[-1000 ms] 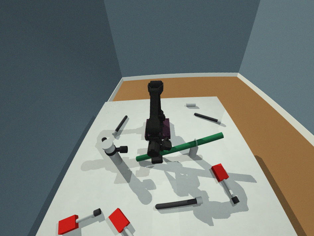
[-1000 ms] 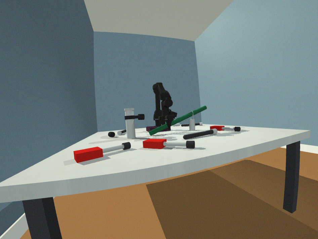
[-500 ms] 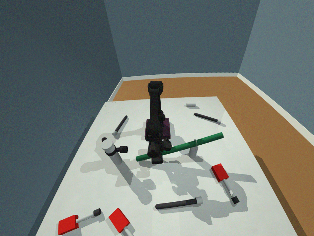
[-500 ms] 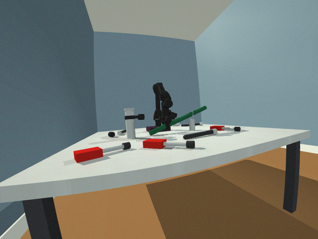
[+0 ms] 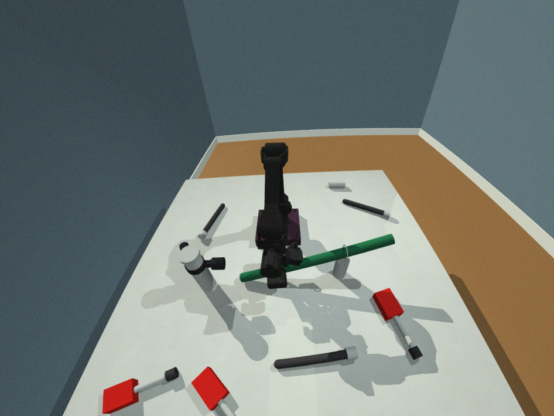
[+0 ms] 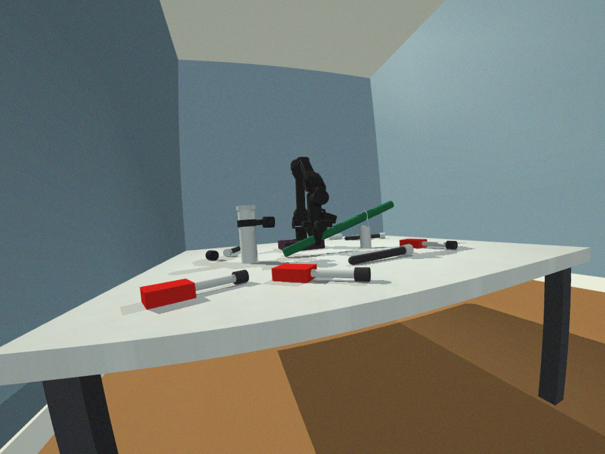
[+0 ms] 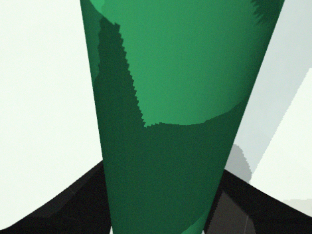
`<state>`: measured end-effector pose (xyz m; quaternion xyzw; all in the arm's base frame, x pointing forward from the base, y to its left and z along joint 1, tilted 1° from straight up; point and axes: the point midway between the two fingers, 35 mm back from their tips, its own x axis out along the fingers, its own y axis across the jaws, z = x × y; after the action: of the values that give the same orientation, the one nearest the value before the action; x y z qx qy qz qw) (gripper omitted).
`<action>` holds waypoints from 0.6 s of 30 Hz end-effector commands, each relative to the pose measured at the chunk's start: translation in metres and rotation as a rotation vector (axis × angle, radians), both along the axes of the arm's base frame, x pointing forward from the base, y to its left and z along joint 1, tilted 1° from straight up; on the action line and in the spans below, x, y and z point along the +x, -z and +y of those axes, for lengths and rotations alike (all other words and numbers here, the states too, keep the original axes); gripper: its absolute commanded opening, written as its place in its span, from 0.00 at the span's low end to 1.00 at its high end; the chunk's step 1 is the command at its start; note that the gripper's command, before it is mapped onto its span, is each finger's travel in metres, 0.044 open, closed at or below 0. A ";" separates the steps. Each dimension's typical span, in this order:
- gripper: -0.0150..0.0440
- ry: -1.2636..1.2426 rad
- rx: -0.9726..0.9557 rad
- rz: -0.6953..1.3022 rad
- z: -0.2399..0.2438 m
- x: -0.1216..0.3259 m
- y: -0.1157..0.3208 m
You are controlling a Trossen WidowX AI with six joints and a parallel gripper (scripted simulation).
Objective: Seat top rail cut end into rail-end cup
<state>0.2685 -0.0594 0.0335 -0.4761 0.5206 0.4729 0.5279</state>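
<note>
The green rail [image 5: 366, 246] [image 6: 352, 222] [image 7: 176, 82] passes through the loop cap's ring [image 5: 345, 251] [image 6: 366, 218] on the short post [image 5: 341, 267] [image 6: 365, 236]. It slopes down to the left, its low end near the table. My gripper [image 6: 317, 236] [image 7: 154, 161] is shut on the rail, between that low end and the loop, with a finger on each side in the wrist view. The big white post [image 5: 204, 279] [image 6: 248, 244] stands to the left. Its black brace band [image 6: 245, 223] sits near the post cap [image 5: 191, 255] [image 6: 245, 208]. The rail-end cup [image 5: 218, 263] [image 6: 268, 221] points toward the rail, above and apart from its low end.
A dark rod with a grey end [image 5: 311, 358] [image 6: 376, 255] lies in front of the rail. Red blocks with white handles [image 5: 388, 304] [image 5: 120, 395] [image 6: 294, 273] lie right and front. More dark rods [image 5: 214, 218] [image 5: 364, 207] lie farther back.
</note>
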 end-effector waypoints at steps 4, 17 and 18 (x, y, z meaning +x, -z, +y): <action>0.25 -0.009 -0.092 0.006 -0.003 0.005 -0.023; 0.25 -0.014 -0.311 0.020 -0.010 0.004 -0.078; 0.25 -0.014 -0.311 0.020 -0.010 0.004 -0.078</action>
<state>0.2720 -0.0655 0.1043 -0.5452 0.5847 0.4072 0.4417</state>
